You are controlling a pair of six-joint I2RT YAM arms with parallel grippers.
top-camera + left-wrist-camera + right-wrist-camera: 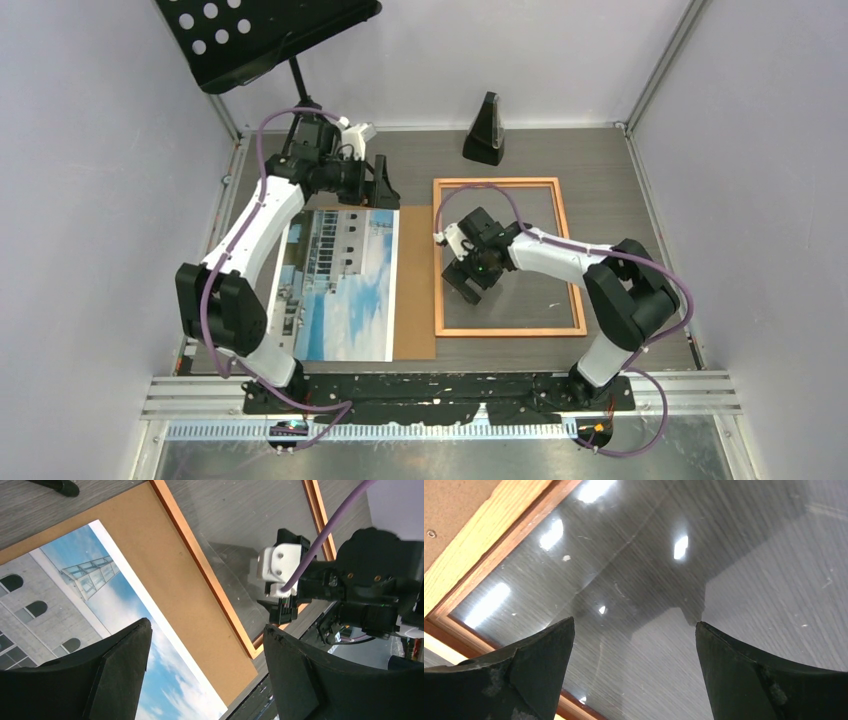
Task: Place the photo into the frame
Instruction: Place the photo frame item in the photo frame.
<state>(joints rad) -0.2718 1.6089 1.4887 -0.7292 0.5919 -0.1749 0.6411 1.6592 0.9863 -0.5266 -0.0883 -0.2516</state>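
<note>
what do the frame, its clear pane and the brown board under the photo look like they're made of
Frame: probably wood, orange-brown and smooth; grain lines show in the right wrist view.
Pane: glass or clear plastic, glossy; it mirrors bright light spots while the table grain shows through.
Board: likely fibreboard, matte, even brown with no grain.

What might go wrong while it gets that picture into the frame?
The photo lies flat on the backing board, so the open left gripper might crease it or nudge the board. The open right gripper hangs over the glass of the frame; pressing down may scratch it. Carrying the photo across might bump that gripper.
</note>
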